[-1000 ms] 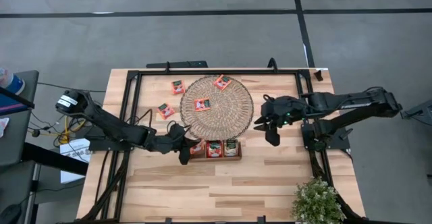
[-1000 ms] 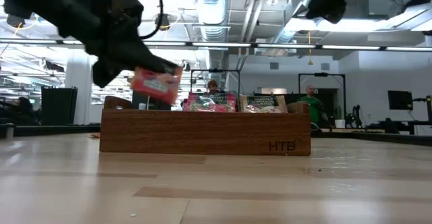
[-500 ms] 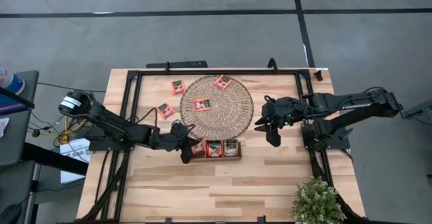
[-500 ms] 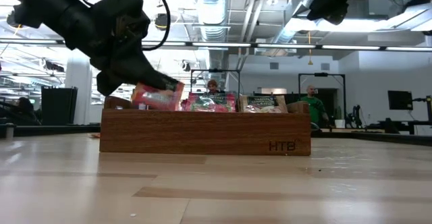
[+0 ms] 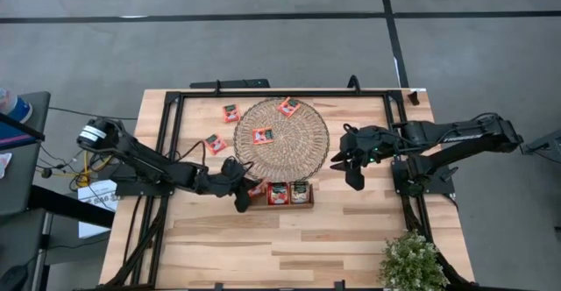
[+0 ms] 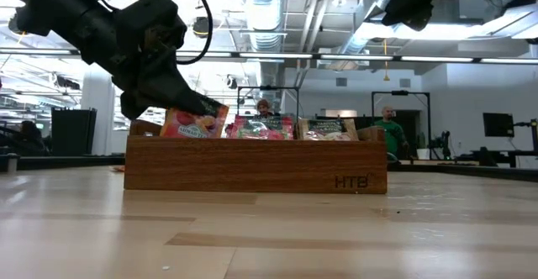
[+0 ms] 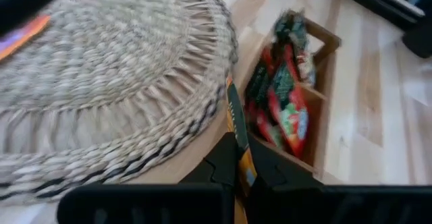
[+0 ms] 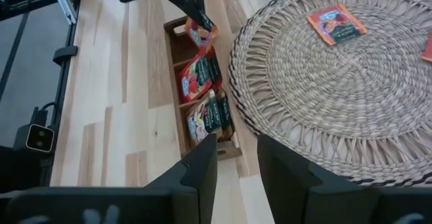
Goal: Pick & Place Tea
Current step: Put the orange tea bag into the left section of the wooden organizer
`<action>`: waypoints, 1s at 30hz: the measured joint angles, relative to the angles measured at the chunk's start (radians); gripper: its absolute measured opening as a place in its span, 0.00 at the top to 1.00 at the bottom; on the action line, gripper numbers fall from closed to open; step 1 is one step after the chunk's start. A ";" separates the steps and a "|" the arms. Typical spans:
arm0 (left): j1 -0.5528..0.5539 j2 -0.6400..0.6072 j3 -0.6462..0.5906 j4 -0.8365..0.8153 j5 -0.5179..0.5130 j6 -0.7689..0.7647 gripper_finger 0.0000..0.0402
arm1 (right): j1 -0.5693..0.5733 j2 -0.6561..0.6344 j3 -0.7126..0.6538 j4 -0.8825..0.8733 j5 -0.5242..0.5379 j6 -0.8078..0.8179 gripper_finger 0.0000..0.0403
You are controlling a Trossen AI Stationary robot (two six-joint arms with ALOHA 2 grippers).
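Observation:
My left gripper [image 5: 245, 192] is shut on a red tea sachet [image 6: 192, 123] at the left compartment of the brown wooden tray [image 6: 252, 165]. The sachet's lower part is behind the tray's front wall. The middle compartment holds a red sachet [image 5: 279, 193] and the right one a greenish sachet [image 5: 300, 190]. Two more red sachets [image 5: 263, 135] [image 5: 288, 107] lie on the round woven mat [image 5: 294, 155], and two others [image 5: 230, 112] [image 5: 215, 144] lie on the table to its left. My right gripper [image 8: 236, 158] hangs open above the mat's right edge, holding nothing. My left gripper pinches the red sachet between its two fingers [image 7: 223, 162], which are on its flat faces at the upper end [image 7: 237, 143]. The fingers slant down from the table's left. The sachet stands on edge, its lower part inside the tray's left compartment [image 8: 201, 30].
A black frame [image 5: 171, 142] runs along the table's left, far and right sides. A potted plant [image 5: 410, 260] stands at the near right corner. Bare wood lies in front of the tray. People and equipment show in the room beyond the table.
My left gripper has gone down and a little toward the tray, rolling slightly, still shut on the red sachet. The sachet was tilted above the tray's rim. Now its lower part is sunk in the left compartment.

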 joint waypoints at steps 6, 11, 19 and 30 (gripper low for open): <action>0.000 0.018 0.000 0.001 -0.041 -0.059 1.00 | 0.000 0.000 0.001 0.007 0.015 0.000 0.76; 0.000 0.018 0.000 0.000 -0.058 -0.008 1.00 | 0.000 0.000 0.001 0.006 0.016 0.000 0.76; 0.000 0.018 0.000 0.014 -0.028 0.033 1.00 | 0.000 0.001 0.001 0.007 0.017 0.000 0.76; 0.000 0.018 0.000 0.025 -0.025 0.062 0.94 | 0.000 0.001 0.001 0.007 0.017 0.000 0.76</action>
